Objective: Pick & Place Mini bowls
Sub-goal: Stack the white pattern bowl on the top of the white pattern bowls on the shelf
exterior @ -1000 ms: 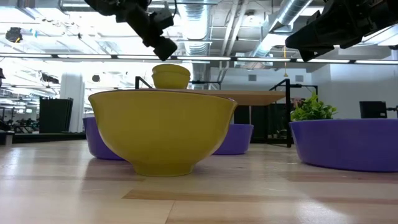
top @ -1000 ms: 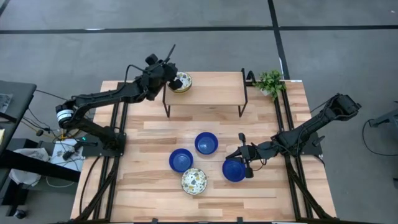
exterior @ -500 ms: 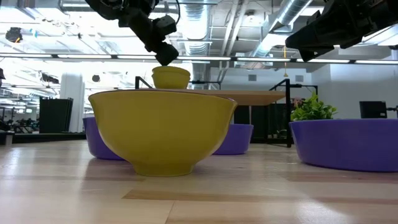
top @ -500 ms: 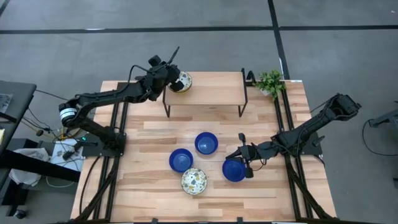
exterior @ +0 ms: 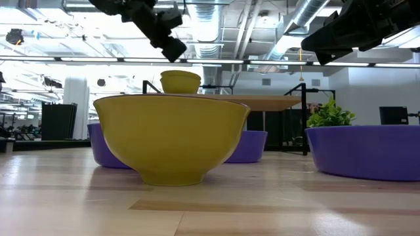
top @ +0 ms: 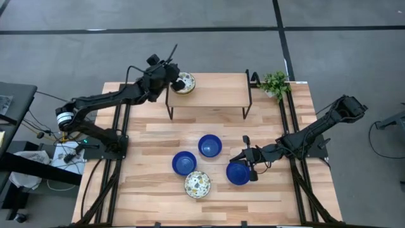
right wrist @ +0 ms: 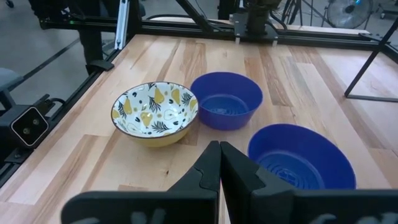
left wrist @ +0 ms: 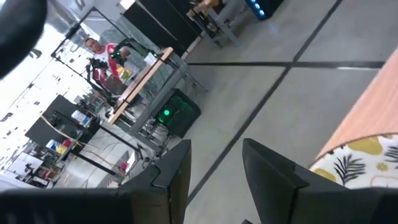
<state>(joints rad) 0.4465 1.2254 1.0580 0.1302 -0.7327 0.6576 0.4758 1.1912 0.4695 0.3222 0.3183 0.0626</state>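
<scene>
Left end effector (top: 172, 77), fingers apart, hovers beside upright patterned bowl (top: 185, 83) on shelf (top: 215, 92).

We see a light wooden slatted table (top: 158, 136) carrying a small raised wooden shelf on black metal legs (top: 215, 88) along its far edge. Beside that shelf's right end stands a small green leafy potted plant (top: 274, 83).

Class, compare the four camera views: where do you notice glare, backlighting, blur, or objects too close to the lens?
Low view: bright ceiling lights backlight the scene, so both arms read as silhouettes, and the nearest patterned bowl looms huge. Left wrist view: soft and tilted, the left gripper fingers blurred. Right wrist view: sharp and evenly lit, the blue bowls glossy. High view: even light, faint shadows under the shelf.
</scene>
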